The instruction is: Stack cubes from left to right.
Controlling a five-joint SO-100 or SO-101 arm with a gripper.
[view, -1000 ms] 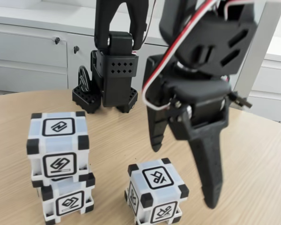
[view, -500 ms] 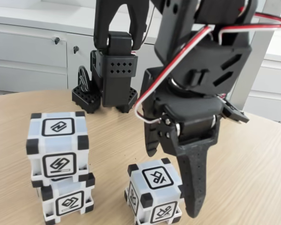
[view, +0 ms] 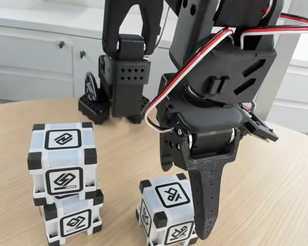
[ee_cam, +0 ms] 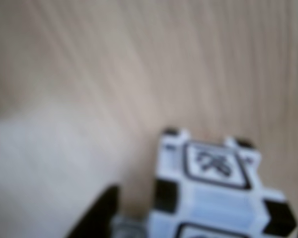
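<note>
1. Two white plastic cubes with black corners stand stacked [view: 63,164] at the fixed view's left on the wooden table [view: 277,184].
2. Third cube [view: 169,210] sits alone, right of them.
3. Black two-finger gripper [view: 187,200] straddles it, jaws spread wide, gripping nothing.

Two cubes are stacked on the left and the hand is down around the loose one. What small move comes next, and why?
Probably close the hand on the single cube. In the fixed view its open fingers sit on either side of that cube, one finger low beside its right face, the other behind it. The wrist view shows the cube right at the fingers. Then lift toward the two-cube stack.
</note>
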